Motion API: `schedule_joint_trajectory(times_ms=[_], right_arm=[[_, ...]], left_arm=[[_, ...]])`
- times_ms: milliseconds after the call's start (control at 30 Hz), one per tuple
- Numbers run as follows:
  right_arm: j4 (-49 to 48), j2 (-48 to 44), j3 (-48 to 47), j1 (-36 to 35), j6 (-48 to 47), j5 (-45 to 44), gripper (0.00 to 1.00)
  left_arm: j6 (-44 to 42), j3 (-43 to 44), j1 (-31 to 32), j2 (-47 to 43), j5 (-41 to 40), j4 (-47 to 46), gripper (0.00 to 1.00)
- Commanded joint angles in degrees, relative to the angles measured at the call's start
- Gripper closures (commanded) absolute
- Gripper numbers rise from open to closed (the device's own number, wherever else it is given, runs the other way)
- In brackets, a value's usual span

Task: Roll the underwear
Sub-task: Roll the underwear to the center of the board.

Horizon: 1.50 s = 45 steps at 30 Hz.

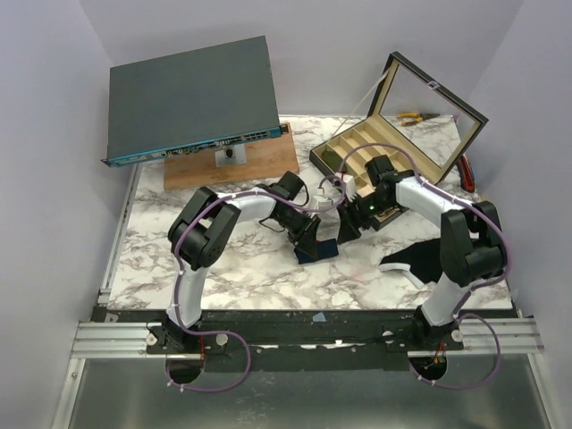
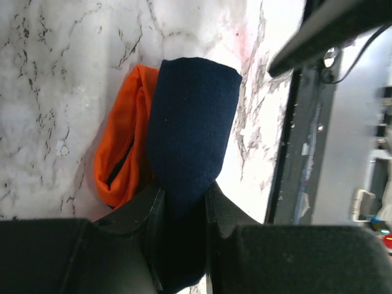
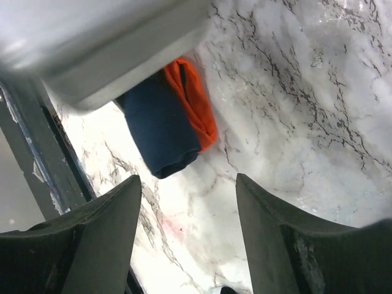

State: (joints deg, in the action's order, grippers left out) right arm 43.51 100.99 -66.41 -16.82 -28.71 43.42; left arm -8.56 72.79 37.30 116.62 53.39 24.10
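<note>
Left tool [image 2: 184,199] pinches underwear [image 2: 190,122] beside box [image 1: 407,147].

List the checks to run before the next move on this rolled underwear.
1. Underwear rolled into a compact bundle: ok.
2. Left gripper closed on the roll's end: ok.
3. Right gripper open, holding nothing: ok.
4. Roll apart from the black cloth: ok.
5. Roll resting on the marble table: ok.
6. Compartment box standing with its lid open: ok.
</note>
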Motion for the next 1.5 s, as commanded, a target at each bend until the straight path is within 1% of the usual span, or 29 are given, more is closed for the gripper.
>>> schedule_joint_trajectory(times_ms=[0, 100, 233, 300, 467, 500, 633, 767, 900, 1067, 1233, 1333, 1400, 1467], right_arm=[[-7.9, -5.4, 4.2, -0.5, 1.5, 0.3, 0.34], [-10.3, -8.1, 7.2, -0.5, 1.8, -1.2, 0.34], [-12.8, -13.0, 10.9, -1.6, 0.0, -3.3, 0.33], [-14.5, -16.2, 12.8, -4.5, -0.5, -7.4, 0.33], [-18.1, -20.4, 15.7, -16.8, -1.8, -20.3, 0.31], [-18.6, -20.9, 16.1, -18.4, -2.5, -22.8, 0.3], [-19.1, -19.9, 16.2, -23.3, -6.8, -29.6, 0.28], [-20.5, -18.2, 16.6, -25.9, -10.8, -34.4, 0.26], [-20.5, -15.9, 16.5, -27.3, -14.3, -36.0, 0.24], [-20.8, -12.9, 16.1, -29.1, -16.4, -36.4, 0.23], [-22.1, -9.0, 15.4, -29.7, -17.5, -34.8, 0.23], [-21.2, -6.2, 14.2, -29.7, -17.6, -33.4, 0.27], [-20.5, -4.8, 14.0, -29.7, -17.4, -32.1, 0.33], [-20.4, -4.0, 14.4, -29.7, -16.8, -31.2, 0.41]], left_arm=[[1.9, 2.8, -2.2, 9.2, 4.8, 9.9, 1.0], [3.0, 5.3, -3.5, 12.4, 6.2, 11.8, 1.0], [3.8, 6.3, -3.8, 13.6, 5.6, 12.2, 1.0], [3.9, 7.8, -4.1, 15.3, 6.0, 14.0, 1.0], [3.6, 11.7, -4.8, 19.7, 8.6, 18.7, 1.0], [3.3, 12.3, -4.9, 20.2, 8.9, 19.6, 1.0], [2.7, 13.1, -4.9, 20.7, 8.8, 20.9, 1.0], [2.3, 13.5, -4.9, 20.9, 8.7, 21.8, 1.0], [1.8, 14.0, -4.9, 21.2, 8.8, 22.8, 1.0], [1.7, 14.2, -4.9, 21.3, 8.5, 23.2, 1.0], [1.5, 14.2, -4.9, 21.3, 8.3, 23.3, 1.0], [1.4, 14.3, -4.8, 21.3, 8.2, 23.3, 1.0], [1.4, 14.3, -4.8, 21.3, 8.4, 23.1, 1.0], [1.5, 14.2, -4.8, 21.2, 8.4, 22.9, 1.0]])
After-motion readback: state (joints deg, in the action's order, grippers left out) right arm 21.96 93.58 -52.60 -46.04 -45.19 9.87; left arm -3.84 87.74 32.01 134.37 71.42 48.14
